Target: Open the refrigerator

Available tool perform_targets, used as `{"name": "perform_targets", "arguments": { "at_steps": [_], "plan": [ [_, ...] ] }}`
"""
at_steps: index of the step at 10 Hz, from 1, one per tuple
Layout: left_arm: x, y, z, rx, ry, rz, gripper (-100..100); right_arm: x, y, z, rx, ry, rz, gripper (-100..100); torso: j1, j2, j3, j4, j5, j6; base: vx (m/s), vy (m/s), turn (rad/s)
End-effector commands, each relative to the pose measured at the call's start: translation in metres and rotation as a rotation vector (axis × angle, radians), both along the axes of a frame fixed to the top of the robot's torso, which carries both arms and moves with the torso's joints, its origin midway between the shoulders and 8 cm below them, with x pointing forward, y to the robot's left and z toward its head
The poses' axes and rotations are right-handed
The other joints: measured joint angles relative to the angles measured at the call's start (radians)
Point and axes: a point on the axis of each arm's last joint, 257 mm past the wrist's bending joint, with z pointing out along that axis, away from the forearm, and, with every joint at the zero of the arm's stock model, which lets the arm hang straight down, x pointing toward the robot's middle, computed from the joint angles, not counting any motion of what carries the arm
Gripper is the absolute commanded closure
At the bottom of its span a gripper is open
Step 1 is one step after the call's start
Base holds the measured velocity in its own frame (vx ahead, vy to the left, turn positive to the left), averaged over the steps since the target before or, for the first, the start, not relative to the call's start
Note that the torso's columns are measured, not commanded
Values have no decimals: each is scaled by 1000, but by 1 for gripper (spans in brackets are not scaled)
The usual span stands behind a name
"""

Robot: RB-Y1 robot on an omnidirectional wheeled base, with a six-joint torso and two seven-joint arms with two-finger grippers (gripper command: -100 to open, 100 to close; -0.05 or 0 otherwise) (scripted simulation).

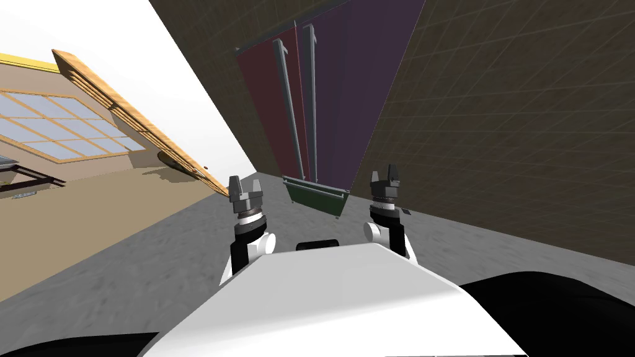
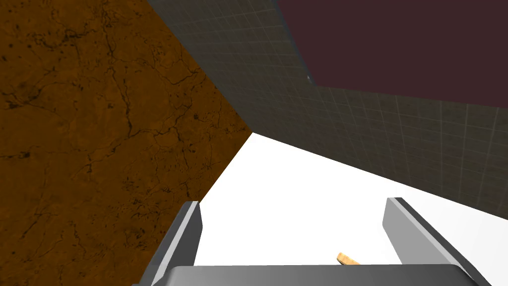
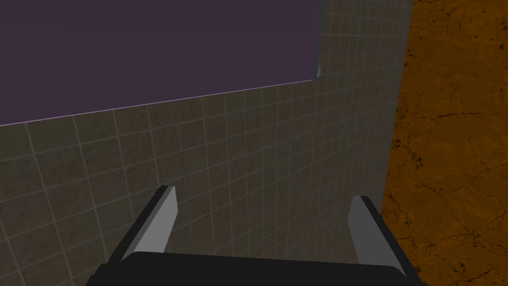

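Observation:
The refrigerator [image 1: 322,93] stands ahead against a tiled wall, its two tall doors dark red and dark purple. Two long grey handles [image 1: 291,111] run down beside the middle seam, and a dark green drawer front [image 1: 313,197] lies at its foot. Both doors look shut. My left gripper [image 1: 245,193] and right gripper [image 1: 384,181] are raised in front of me, short of the fridge, one to each side of the drawer front. Both are open and hold nothing. The left wrist view [image 2: 292,233] and the right wrist view [image 3: 263,223] show the fingers wide apart, with part of a fridge face [image 3: 158,49] beyond.
Dark tiled walls [image 1: 508,124] flank the fridge on both sides. A white wall [image 1: 155,80] and a wooden-framed door [image 1: 142,118] lie to the left, with a window [image 1: 56,124] further left. Grey floor [image 1: 142,260] spreads between me and the fridge.

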Motion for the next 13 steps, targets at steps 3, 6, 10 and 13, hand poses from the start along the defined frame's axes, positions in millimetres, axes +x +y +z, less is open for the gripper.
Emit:
{"name": "perform_targets", "arguments": {
  "at_steps": [3, 6, 10, 13],
  "plan": [
    [0, 0, 0, 0, 0, 0, 0, 0, 0, 0, 0, 0, 0, 0, 0, 175, -351, 176, 0, 0, 0, 0, 0],
    [0, 0, 0, 0, 0, 0, 0, 0, 0, 0, 0, 0, 0, 0, 0, 396, -792, 396, 0, 0, 0, 0, 0],
    [0, 0, 0, 0, 0, 0, 0, 2, 4, -2, -46, 11, 1, -100, 0, 691, -1382, 691, 0, 0, 9, 3, -6],
    [0, 0, 0, 0, 0, 0, 0, 9, 14, -12, -175, 43, -20, -100, 1, 734, -1477, 736, 0, 0, 96, 31, -47]
  ]
}}
